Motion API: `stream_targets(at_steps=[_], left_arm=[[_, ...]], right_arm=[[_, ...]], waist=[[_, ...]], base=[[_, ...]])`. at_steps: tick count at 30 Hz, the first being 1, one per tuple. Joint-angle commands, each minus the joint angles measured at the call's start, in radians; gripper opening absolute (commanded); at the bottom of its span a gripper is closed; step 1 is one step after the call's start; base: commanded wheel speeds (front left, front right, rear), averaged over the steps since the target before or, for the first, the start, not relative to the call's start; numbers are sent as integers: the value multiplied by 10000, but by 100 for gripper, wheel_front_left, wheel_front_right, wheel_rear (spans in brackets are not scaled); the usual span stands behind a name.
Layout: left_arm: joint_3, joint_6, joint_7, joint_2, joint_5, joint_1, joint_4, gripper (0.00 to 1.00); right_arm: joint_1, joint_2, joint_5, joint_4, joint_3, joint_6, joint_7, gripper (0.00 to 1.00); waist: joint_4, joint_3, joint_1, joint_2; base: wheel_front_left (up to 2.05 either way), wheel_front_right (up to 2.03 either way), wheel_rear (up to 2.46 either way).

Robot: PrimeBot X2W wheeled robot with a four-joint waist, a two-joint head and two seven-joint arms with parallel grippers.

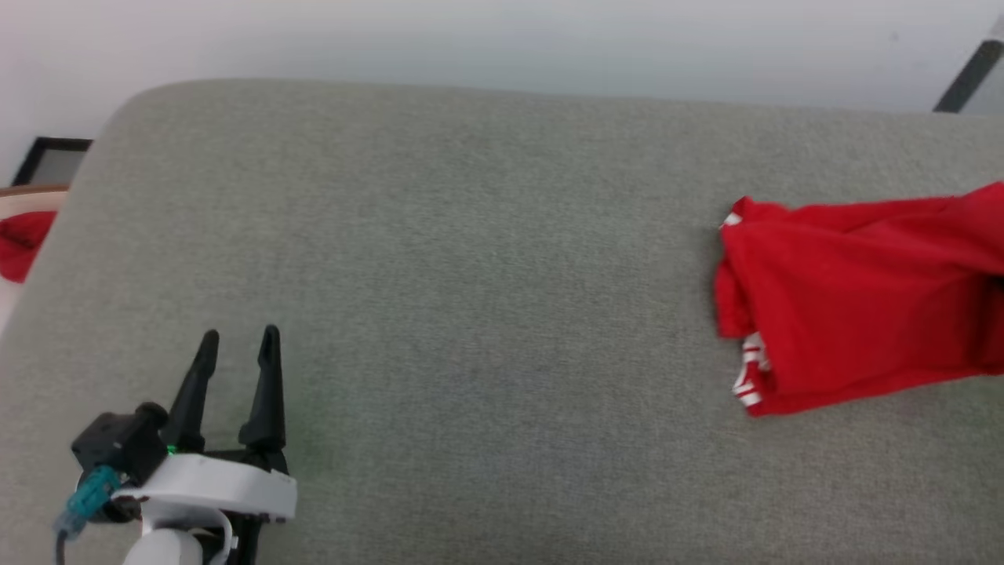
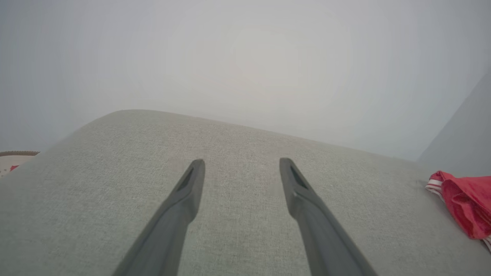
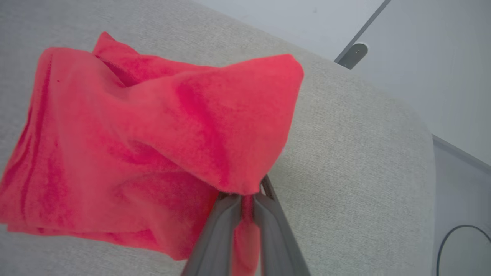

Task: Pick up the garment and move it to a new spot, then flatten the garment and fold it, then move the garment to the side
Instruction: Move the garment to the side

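Observation:
The garment (image 1: 863, 298) is a red shirt with red-striped white trim, folded into a bundle at the right of the grey cushioned surface (image 1: 471, 314) and running past the head view's right edge. It also shows at the right edge of the left wrist view, garment (image 2: 466, 207). In the right wrist view my right gripper (image 3: 245, 193) is shut on a raised fold of the garment (image 3: 153, 145), red cloth pinched between its fingers. My left gripper (image 1: 239, 337) stands open over bare cushion at the lower left, far from the shirt, left gripper (image 2: 241, 163) with nothing between its fingers.
A beige tub (image 1: 31, 200) with a small red cloth lump (image 1: 23, 243) sits past the cushion's left edge. A pale wall runs behind. The cushion's rounded right end (image 3: 414, 126) drops off near a dark cable (image 3: 460, 237).

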Motion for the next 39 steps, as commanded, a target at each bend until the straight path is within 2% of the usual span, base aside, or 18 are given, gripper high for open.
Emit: stream_targets(at_steps=[1, 9, 18, 27, 39], left_arm=[[-2, -25, -27, 40, 50, -157, -54, 100], [-271, -25, -27, 93, 163, -679, -142, 100], [-564, -25, -27, 231, 176, -1295, -173, 100], [-782, -25, -27, 437, 201, -1814, -203, 100], [-1060, -25, -27, 566, 267, -2393, -228, 100]], right_arm=[[-209, -137, 50, 75, 78, -12, -129, 0], [-1314, -1035, 182, 1133, 740, -12, -1076, 0], [-2673, -1662, -219, 2172, 1686, -13, -1994, 0], [-3977, -1678, -947, 2985, 2380, -13, -2740, 0], [-5237, -1662, -2083, 4477, 2793, -13, -3459, 0]], waist=[[-286, 276, 0, 0], [-710, 942, 0, 0], [-1276, 1766, 0, 0], [-1909, 2455, 0, 0], [-2233, 3174, 0, 0]], base=[[0, 0, 0], [0, 0, 0], [0, 0, 0], [0, 0, 0], [0, 0, 0]])
